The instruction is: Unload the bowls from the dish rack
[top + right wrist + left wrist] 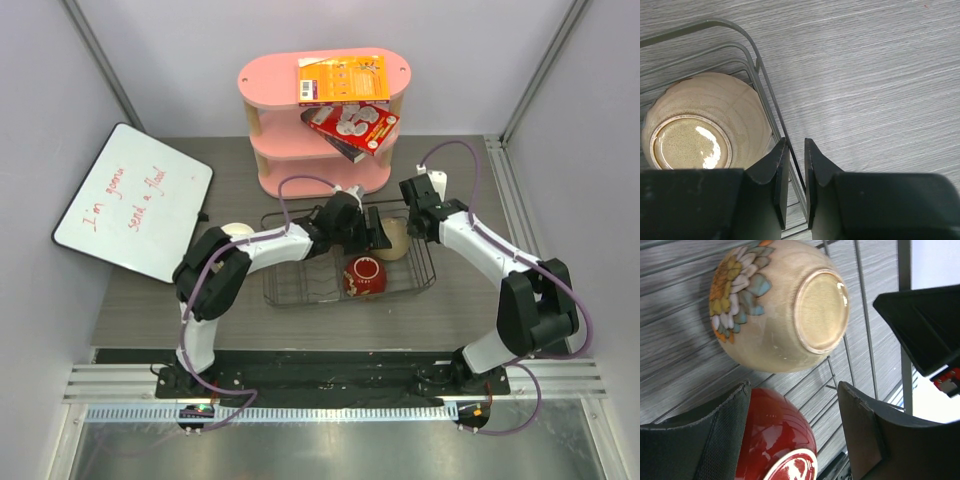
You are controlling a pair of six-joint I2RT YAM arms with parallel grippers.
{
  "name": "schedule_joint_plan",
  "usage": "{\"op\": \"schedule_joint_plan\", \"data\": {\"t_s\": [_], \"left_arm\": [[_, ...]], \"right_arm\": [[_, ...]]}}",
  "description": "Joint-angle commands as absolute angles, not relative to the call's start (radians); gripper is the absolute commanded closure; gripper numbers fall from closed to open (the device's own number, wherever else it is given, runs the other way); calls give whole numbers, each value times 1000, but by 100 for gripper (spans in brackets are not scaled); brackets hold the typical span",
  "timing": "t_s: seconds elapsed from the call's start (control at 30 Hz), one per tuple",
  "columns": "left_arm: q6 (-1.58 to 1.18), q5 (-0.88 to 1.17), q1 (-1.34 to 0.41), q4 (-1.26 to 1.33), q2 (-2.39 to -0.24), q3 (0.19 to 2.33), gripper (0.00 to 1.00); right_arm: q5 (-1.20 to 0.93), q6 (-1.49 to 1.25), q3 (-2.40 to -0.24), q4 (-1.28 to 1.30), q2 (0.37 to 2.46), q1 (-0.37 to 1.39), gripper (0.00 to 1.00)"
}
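The black wire dish rack lies mid-table. A dark red bowl sits in it, and a beige bowl with a flower pattern rests bottom-up at its right end. My left gripper is open over the rack. In the left wrist view its fingers straddle the red bowl's edge, with the beige bowl just beyond. My right gripper is nearly closed around the rack's right rim wire, next to the beige bowl. A white bowl sits left of the rack. No yellow-orange bowl shows.
A pink three-tier shelf with an orange box and a red box stands behind the rack. A whiteboard with red writing lies at the left. Grey walls close in both sides.
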State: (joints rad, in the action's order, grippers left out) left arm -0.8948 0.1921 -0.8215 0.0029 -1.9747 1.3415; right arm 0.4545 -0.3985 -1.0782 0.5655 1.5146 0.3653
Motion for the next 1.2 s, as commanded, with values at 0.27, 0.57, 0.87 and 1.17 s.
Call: {"op": "schedule_joint_plan", "data": {"t_s": [0.27,0.57,0.87,1.17], "left_arm": [[-936,222,-769,136,-1905,1275,28],[-1002,261,-741,172,-1957,1290,28],[-1103,298,-732,288,-2039,1281,28],[-1071,152,-732,96,-2019,1293,27]], "right_arm": [[413,-407,-1060,551,1343,374,37],[390,-373,-1112,557,1353,374,33],[353,-357,-1108,503,1512,374,28],[370,-365,-1092,505,1594,374,28]]}}
